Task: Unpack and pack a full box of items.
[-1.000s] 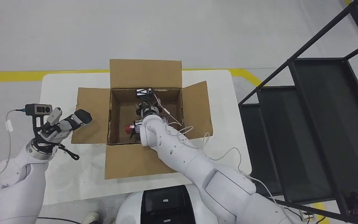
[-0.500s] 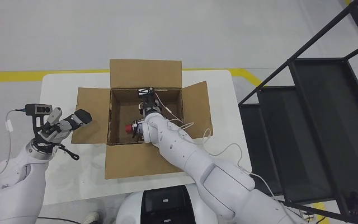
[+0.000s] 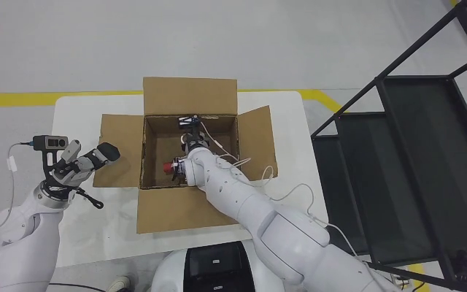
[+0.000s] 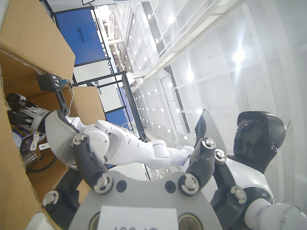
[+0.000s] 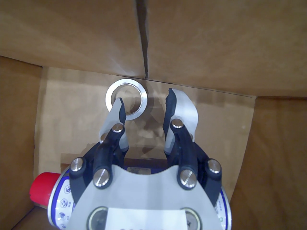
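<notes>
Unpacking seems in hand: inside the box, the right gripper, jaws apart, has the metal ring just ahead, off-centre; next it should centre and close

Right end effector farther into box

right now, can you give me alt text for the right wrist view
The right gripper, jaws open, points into a cardboard box toward a metal ring at the far end, one fingertip overlapping the ring in view. A red-capped can lies partly hidden behind the gripper's base.
</notes>
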{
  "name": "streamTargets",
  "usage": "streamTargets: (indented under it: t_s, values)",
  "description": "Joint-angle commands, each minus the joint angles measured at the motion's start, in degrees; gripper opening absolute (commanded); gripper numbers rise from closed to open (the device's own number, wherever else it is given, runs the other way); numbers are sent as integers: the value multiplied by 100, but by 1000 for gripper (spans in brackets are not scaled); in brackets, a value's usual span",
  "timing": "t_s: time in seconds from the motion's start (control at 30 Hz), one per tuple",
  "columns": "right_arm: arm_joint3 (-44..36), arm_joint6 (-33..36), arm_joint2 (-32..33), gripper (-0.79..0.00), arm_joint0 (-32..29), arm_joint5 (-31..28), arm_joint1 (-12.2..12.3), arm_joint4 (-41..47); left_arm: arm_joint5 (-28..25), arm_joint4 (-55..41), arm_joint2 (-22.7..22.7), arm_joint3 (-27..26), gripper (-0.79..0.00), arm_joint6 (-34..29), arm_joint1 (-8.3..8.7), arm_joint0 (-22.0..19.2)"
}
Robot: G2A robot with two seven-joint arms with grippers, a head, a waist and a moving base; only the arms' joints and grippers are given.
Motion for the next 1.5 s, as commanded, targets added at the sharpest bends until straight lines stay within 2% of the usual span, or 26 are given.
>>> streamTargets:
  t_s: [0.0,0.1,0.2,0.87,1.07,1.47]
  values:
    - [27,30,-32,-437,12,-12,-9,21,0,0,0,0,0,0,0,0]
    - [49,41,-80,-545,23,-18,-18,57,0,0,0,0,0,0,0,0]
    - [71,37,-126,-785,31,1,-21,89,0,0,0,0,0,0,0,0]
    - [-427,-600,-299,-785,-286,421,69,209,0,0,0,0,0,0,0,0]
    - [-437,-480,-290,-526,-313,318,88,193,0,0,0,0,0,0,0,0]
    - [-292,-354,-274,-551,-254,200,71,184,0,0,0,0,0,0,0,0]
